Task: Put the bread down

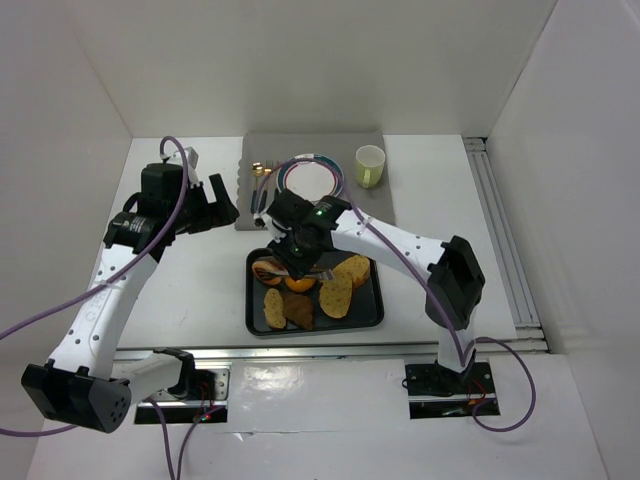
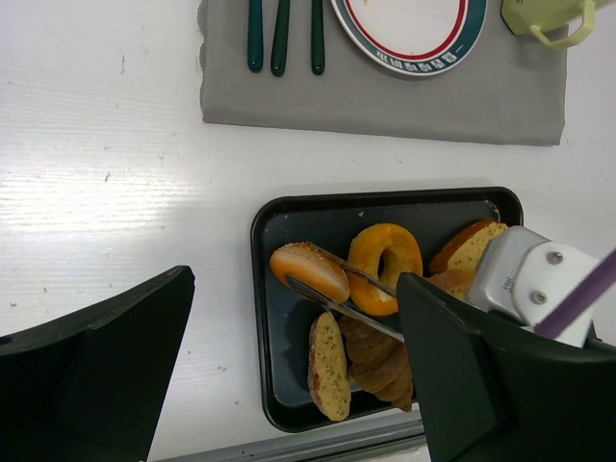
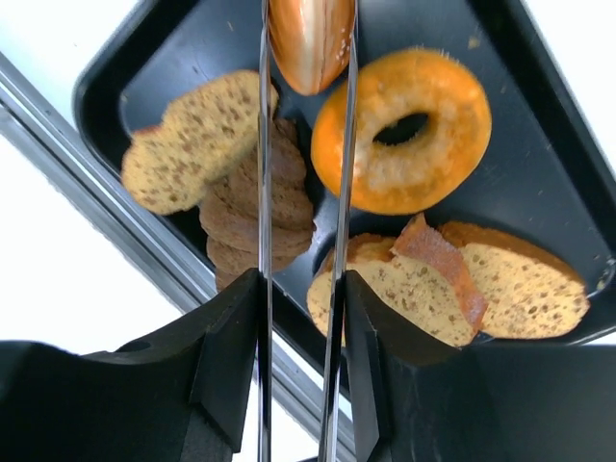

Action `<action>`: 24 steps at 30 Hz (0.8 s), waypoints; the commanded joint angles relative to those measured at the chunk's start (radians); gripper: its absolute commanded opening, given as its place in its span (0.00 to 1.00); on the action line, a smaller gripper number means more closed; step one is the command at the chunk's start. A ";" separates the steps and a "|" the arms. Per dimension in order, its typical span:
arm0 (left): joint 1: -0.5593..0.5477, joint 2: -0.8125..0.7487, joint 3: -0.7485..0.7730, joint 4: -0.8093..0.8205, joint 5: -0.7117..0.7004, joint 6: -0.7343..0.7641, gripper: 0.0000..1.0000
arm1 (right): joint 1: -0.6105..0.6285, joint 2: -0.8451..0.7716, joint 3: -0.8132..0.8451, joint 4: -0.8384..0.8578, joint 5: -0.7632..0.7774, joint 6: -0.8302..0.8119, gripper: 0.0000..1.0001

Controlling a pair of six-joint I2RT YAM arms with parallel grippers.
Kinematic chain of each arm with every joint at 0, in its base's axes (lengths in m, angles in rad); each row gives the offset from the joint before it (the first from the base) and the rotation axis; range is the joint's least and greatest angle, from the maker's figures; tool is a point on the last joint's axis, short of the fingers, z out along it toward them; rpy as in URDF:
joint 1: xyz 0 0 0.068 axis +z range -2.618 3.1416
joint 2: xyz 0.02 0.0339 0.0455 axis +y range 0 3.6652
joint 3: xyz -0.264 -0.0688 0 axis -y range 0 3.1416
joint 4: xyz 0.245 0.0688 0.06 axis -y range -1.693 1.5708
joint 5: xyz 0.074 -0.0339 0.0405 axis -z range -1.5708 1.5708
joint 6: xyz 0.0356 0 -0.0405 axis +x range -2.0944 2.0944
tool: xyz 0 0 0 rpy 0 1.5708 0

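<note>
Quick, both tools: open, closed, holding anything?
Left tool: open, empty.
Right tool: closed on slim metal tongs pinching a glazed brown bread roll.

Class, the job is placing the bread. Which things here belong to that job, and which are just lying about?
In the job: right claw; tongs it squeezes; bread roll pinched in them; tray; probably the plate, a likely landing spot.
Lying about: mug; cutlery; placemat; the open left claw, holding nothing.
</note>
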 commanded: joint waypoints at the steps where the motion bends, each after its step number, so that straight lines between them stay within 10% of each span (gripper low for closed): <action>1: 0.005 -0.015 -0.006 0.031 0.006 0.000 1.00 | 0.013 -0.063 0.072 0.014 0.009 0.001 0.41; 13: 0.051 0.036 -0.013 0.022 0.026 -0.040 1.00 | -0.264 -0.228 -0.026 0.340 0.132 0.174 0.41; 24: 0.061 0.070 -0.069 0.016 0.106 0.003 1.00 | -0.387 0.053 0.086 0.512 0.244 0.282 0.43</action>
